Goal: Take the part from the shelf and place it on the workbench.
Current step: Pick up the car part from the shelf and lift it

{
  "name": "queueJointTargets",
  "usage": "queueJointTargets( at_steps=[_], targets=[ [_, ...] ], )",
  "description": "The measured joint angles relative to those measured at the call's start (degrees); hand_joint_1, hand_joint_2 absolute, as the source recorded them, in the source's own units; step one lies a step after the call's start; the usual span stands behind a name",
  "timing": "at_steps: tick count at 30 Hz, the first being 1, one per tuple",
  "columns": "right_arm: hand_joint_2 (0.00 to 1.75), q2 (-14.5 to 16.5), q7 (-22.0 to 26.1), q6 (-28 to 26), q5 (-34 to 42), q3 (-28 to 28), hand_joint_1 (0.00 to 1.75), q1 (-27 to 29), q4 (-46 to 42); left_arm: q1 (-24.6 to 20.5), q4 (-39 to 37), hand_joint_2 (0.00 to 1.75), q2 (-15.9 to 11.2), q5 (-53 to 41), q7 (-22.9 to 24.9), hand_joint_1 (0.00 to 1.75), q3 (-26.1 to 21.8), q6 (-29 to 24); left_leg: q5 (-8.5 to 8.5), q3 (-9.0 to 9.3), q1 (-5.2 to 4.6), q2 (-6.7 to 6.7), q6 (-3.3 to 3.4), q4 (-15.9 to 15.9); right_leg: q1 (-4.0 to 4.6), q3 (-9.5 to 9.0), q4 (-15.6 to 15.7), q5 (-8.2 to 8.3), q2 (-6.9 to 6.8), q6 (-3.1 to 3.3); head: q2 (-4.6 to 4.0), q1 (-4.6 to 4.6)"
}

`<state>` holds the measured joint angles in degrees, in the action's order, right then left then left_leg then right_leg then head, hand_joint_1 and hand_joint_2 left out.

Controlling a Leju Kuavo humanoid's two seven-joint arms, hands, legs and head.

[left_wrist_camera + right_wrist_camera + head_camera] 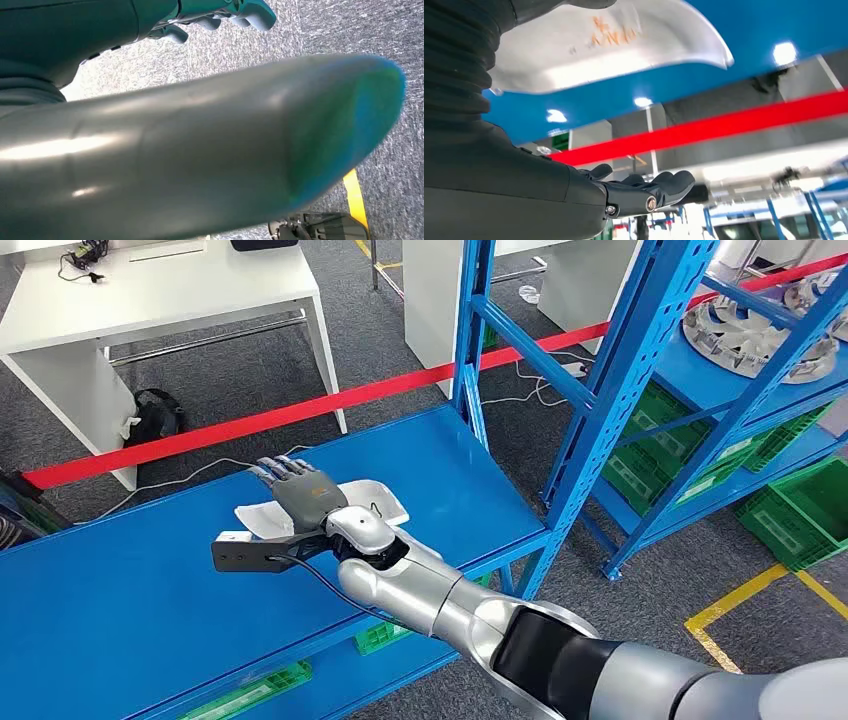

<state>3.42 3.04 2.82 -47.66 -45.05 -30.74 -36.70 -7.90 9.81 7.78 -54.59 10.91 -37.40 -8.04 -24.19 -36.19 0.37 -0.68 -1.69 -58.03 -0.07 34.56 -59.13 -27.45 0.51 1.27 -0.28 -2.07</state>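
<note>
**Right hand over the part**

The silver right hand reaches palm-down, fingers straight and apart, holding nothing, poised for a top grasp, I'd judge. Beneath lies the flat white curved part on the blue metal shelf. Whether the left hand is closed, I cannot tell.

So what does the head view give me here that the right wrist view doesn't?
Head view alone: the whole right arm, the blue rack with green bins and a fan-like part, a white desk, yellow floor tape.

Right wrist view alone: orange marks on the white part's surface.

Both: the right hand with fingers straight over the white part lying on the blue top, and the red tape.
</note>
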Motion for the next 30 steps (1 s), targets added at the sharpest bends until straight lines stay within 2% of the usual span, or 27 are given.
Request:
queueJointTargets(
  at_steps=[6, 15, 30],
  targets=[
    [1.75, -0.75, -2.67, 2.01, -0.86, -2.78, 0.00, 0.84, 0.69, -0.10, 0.00, 0.00, 0.00, -0.31, 0.24, 0.00, 0.00, -0.04, -0.02, 0.00, 0.00, 0.00, 0.00, 0.00, 0.00, 0.00, 0.01, 0.00, 0.00, 0.00, 0.00, 0.00],
    [1.75, -2.95, -6.62, 1.95, -4.90, -6.76, 0.00, 1.29, 3.32, -0.11, -0.03, 0.00, 0.31, -0.35, 0.14, 0.00, -0.01, -1.22, -0.02, -0.02, -0.01, 0.00, 0.01, -0.01, 0.00, -0.03, 0.04, 0.01, -0.02, -0.02, 0.00, -0.01],
    [1.75, -5.11, -9.32, 2.20, -9.00, -10.41, 0.00, 0.89, 4.48, -0.18, -0.03, 0.00, 0.31, -0.47, 0.09, 0.00, -0.17, -0.65, -0.05, 0.01, 0.00, 0.00, 0.05, -0.01, 0.00, -0.09, 0.05, 0.01, -0.02, -0.02, 0.00, -0.01]
  ],
)
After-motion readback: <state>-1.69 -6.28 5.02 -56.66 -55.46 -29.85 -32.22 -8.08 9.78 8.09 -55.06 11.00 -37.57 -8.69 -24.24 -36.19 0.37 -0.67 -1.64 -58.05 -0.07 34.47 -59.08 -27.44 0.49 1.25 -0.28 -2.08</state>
